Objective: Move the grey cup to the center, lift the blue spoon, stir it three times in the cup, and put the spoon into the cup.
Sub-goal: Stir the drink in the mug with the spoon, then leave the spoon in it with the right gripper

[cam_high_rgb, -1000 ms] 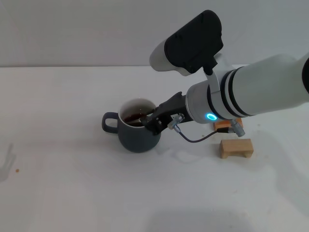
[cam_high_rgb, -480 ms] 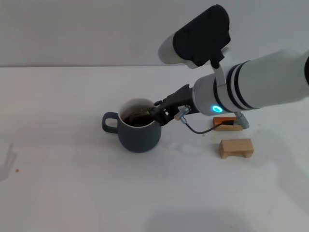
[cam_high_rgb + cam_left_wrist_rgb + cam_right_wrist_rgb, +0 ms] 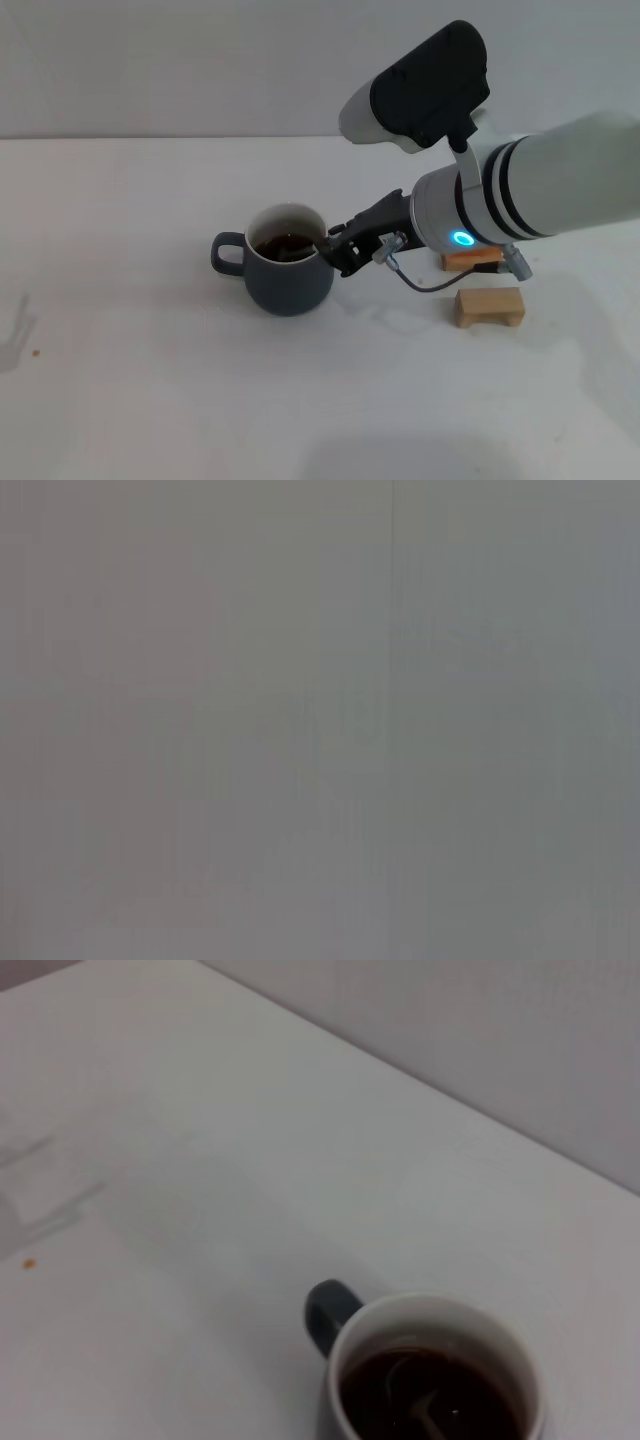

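Cup [image 3: 287, 271] sits mid-table [image 3: 150, 380] with open white surface all around, 2 wooden blocks [image 3: 489, 306] off right. Right gripper [image 3: 335, 245] at its rim, can't tell its grip. Spoon [image 3: 420, 1410] sunk in brown liquid.

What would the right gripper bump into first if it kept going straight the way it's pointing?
Probably the grey cup. The right gripper sits at its rim, pointing toward the robot's left across the opening, so it would likely hit the rim. Depth is unclear.
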{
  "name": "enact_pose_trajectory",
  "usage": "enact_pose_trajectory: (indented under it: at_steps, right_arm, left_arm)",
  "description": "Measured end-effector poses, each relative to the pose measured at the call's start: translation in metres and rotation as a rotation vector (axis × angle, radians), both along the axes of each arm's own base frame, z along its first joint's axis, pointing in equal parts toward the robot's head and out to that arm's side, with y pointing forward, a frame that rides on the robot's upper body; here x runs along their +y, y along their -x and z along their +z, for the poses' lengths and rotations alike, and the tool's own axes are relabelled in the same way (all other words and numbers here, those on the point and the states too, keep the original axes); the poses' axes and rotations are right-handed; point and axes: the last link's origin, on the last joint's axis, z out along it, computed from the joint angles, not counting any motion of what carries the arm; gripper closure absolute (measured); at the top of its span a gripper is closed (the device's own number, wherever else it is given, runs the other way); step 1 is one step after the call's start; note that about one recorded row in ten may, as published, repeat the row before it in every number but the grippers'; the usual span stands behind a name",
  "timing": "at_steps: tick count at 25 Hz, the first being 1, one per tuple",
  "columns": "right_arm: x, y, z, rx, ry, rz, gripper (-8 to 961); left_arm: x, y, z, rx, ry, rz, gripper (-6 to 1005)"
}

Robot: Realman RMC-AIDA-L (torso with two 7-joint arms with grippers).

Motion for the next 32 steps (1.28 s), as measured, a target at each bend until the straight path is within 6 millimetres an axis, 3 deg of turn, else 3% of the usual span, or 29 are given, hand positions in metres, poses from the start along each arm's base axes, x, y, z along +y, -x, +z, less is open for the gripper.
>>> enact_pose_trajectory:
  at_steps: [12, 32]
  right_arm:
    - [-0.011, 0.013, -0.009, 0.020, 0.025, 0.046, 799]
    - [0.011, 0.023, -0.012, 0.087, -0.060, 0.089, 814]
  left_arm:
    - [0.000, -0.001, -0.001, -0.001, 0.006, -0.004, 144]
    - [0.002, -0.001, 0.000, 0.007, 0.008, -0.006, 144]
